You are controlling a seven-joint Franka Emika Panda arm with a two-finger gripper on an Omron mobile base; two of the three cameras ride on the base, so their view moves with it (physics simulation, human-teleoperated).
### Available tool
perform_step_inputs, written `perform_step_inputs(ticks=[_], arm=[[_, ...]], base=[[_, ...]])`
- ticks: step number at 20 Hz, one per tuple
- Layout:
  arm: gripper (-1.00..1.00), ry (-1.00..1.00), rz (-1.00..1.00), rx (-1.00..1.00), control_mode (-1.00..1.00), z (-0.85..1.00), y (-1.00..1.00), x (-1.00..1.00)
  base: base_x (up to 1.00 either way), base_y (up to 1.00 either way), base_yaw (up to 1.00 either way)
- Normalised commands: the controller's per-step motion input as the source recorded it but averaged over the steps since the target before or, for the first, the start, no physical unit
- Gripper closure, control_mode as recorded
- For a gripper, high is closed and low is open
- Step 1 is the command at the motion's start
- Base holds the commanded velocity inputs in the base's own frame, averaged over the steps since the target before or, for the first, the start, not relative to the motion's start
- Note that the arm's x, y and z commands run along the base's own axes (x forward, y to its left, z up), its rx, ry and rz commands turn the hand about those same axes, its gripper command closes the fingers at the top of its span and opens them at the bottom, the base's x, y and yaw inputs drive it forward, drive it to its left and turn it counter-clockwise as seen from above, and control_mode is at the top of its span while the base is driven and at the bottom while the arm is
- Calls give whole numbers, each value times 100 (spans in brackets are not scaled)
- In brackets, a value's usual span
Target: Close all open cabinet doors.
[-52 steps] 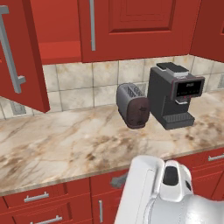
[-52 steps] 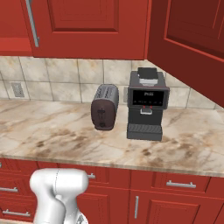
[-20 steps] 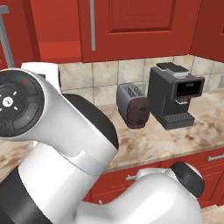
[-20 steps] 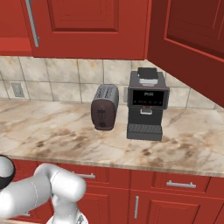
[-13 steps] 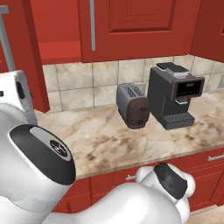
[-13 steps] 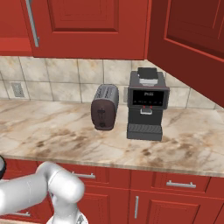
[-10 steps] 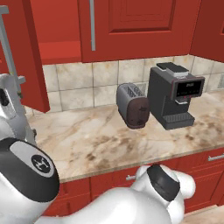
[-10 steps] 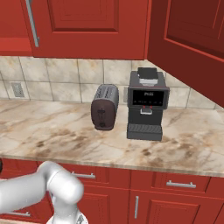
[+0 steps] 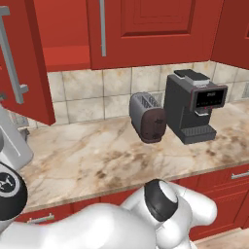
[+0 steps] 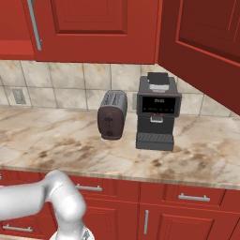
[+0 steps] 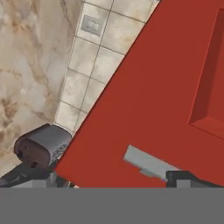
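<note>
In the left base view, one cabinet door (image 9: 22, 63) at the far left stands swung open, its grey bar handle (image 9: 12, 61) facing me. The middle cabinet door (image 9: 146, 29) lies shut. Another cabinet door (image 10: 206, 42) hangs open at the upper right of the right base view. In the hand view a red door face (image 11: 166, 96) is close ahead, and the end of its grey handle (image 11: 146, 162) sits just above my gripper (image 11: 107, 179). Its fingertips (image 11: 26, 175) are spread wide with nothing held.
A dark toaster (image 9: 148, 116) and a black coffee machine (image 9: 194, 107) stand on the marble counter (image 9: 87, 155) against the tiled wall. A wall outlet (image 11: 92, 25) is set in the tiles. Red drawer fronts (image 10: 187, 197) run below the counter edge.
My arm has swung down and left across the left base view, uncovering the open left door and the counter. The doors, toaster and coffee machine have not moved.
</note>
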Motion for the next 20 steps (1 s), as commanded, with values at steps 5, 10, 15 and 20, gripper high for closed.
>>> perform_step_inputs(ticks=[5, 10, 15, 20], arm=[[-100, -4, 1, -2, -100, 0, 0, 75], [-100, -1, 0, 0, -100, 0, -4, 59], [-100, 0, 0, 0, -100, 0, -25, 54], [-100, 0, 0, -1, -100, 0, -40, 58]], base=[[0, 0, 0], [0, 0, 0], [0, 0, 0], [0, 0, 0]])
